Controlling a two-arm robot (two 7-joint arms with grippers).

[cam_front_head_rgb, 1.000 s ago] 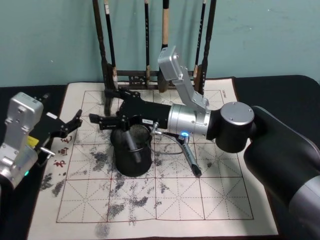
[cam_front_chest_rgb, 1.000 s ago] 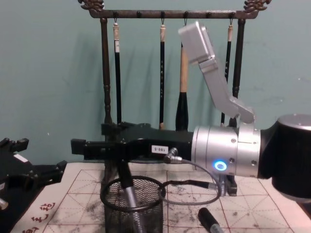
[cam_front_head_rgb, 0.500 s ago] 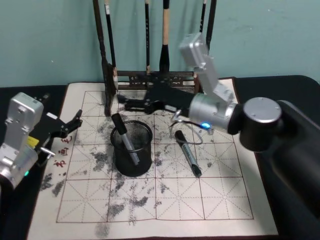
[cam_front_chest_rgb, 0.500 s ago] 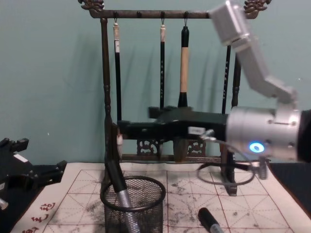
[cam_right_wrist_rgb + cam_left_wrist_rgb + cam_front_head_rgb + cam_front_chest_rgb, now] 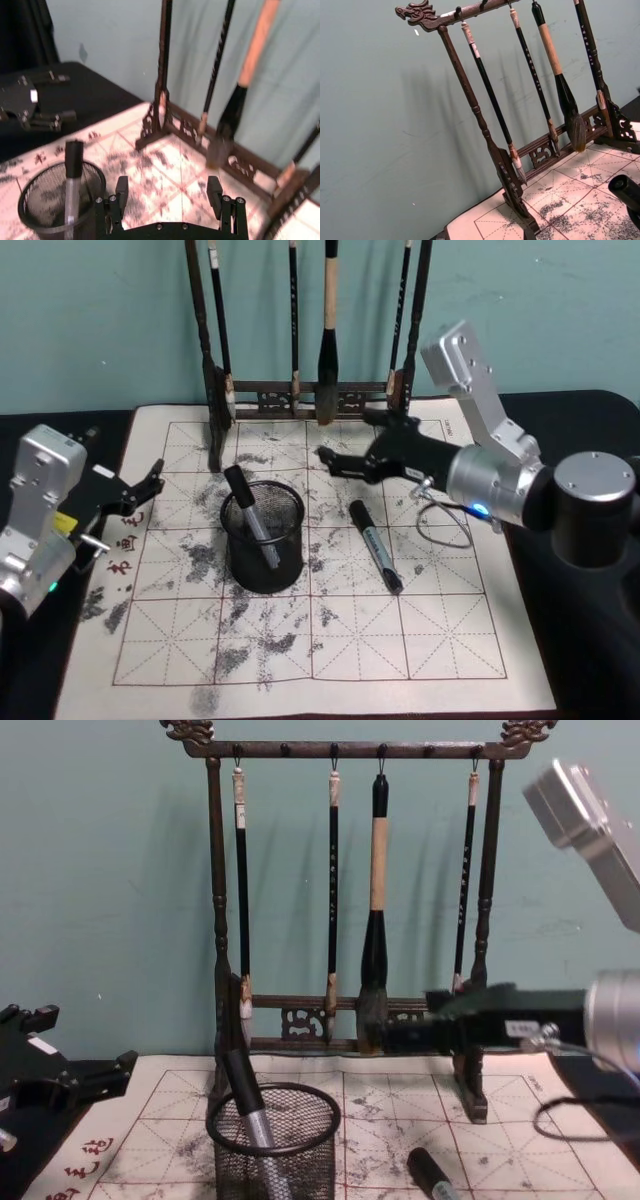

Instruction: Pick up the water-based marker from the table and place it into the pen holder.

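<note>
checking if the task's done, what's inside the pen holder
One marker leans inside the pen holder, its black cap above the rim. The mesh hides its lower end and the holder's floor. The right gripper hovers open beside it.

A tall dark wooden brush rack [image 5: 350, 748] stands at the far edge of a gridded mat [image 5: 430, 640], before a teal wall [image 5: 90, 320]. Four brushes [image 5: 333, 870] hang from it, one thick and tan-handled. The ink-smudged mat lies on a black table [image 5: 570, 405], with what look like red characters [image 5: 125, 545] down its left margin.
</note>
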